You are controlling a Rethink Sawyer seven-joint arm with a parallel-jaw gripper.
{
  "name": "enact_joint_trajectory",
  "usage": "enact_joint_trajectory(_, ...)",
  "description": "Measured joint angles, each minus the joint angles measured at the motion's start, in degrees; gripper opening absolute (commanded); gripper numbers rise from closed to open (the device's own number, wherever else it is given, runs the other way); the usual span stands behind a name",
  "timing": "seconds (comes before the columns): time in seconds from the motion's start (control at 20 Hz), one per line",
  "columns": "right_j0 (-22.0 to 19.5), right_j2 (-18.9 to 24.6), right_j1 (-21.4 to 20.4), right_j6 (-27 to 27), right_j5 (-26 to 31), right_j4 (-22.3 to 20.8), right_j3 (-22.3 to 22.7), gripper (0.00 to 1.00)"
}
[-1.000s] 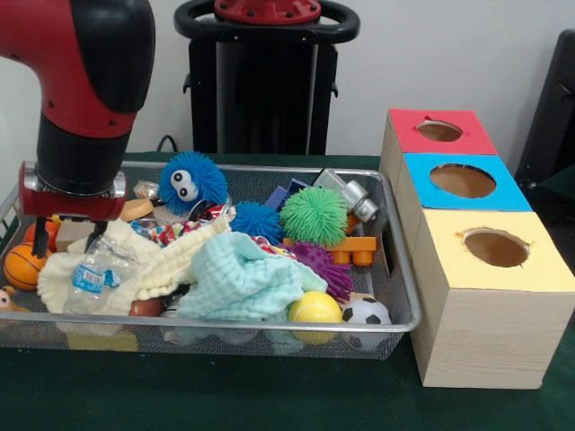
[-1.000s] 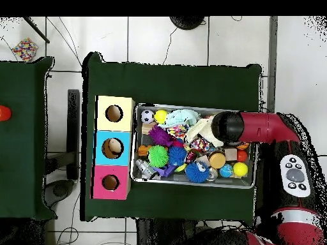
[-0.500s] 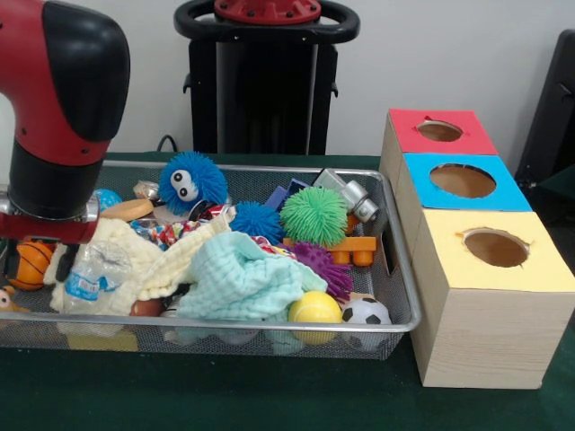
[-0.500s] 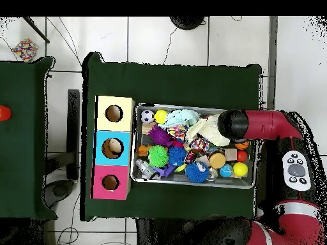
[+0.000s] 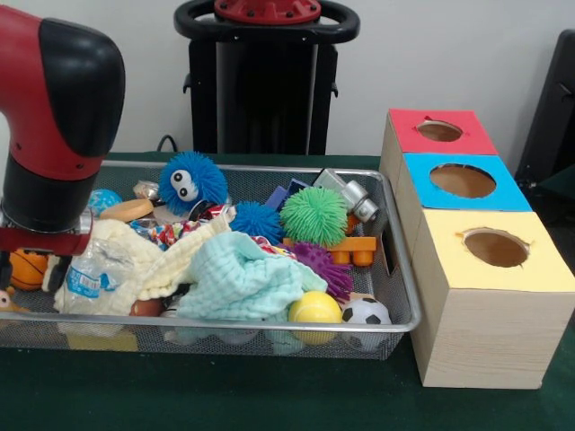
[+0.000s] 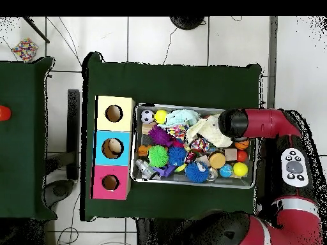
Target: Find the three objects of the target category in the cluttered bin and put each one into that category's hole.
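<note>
A wire mesh bin point(image 5: 401, 269) holds a jumble of toys and cloths. My gripper point(image 5: 56, 269) is low over the bin's left end, at a crumpled plastic bottle point(image 5: 90, 275) and a cream cloth point(image 5: 171, 259); its black fingers show below the red arm. In the overhead view the arm's end point(image 6: 231, 124) covers it, beside the cream cloth point(image 6: 207, 131). A blue fuzzy ball with eyes point(image 5: 190, 182), a green spiky ball point(image 5: 313, 215), a blue spiky ball point(image 5: 256, 221) and a purple one point(image 5: 323, 266) lie mid-bin. Red point(image 5: 467, 141), blue point(image 5: 517, 194) and yellow point(image 5: 485, 314) boxes with round holes stand right of the bin.
A mint cloth point(image 5: 238, 280) lies at the bin's front. A yellow ball point(image 5: 314, 309) and a soccer ball point(image 5: 366, 312) sit by the front rim, and a basketball point(image 5: 27, 266) lies at the left end. An orange toy point(image 5: 355, 247) and a grey toy point(image 5: 350, 193) lie near the right wall.
In the front view the arm has shifted left toward the bin's left end. The cream cloth and bottle have stayed roughly in place.
</note>
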Motion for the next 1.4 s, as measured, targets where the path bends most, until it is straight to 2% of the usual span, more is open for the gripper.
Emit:
enact_joint_trajectory(0.3, 0.01, -0.01, 0.77, 0.00, 0.00, -0.18, -1.15, 1.00)
enact_joint_trajectory(0.85, 0.17, -1.00, 2.62, 0.00, 0.00, -3.03, -3.79, 1.00)
enact_joint_trajectory(1.4, 0.18, -1.57, 3.98, 0.00, -0.01, -3.09, -5.31, 1.00)
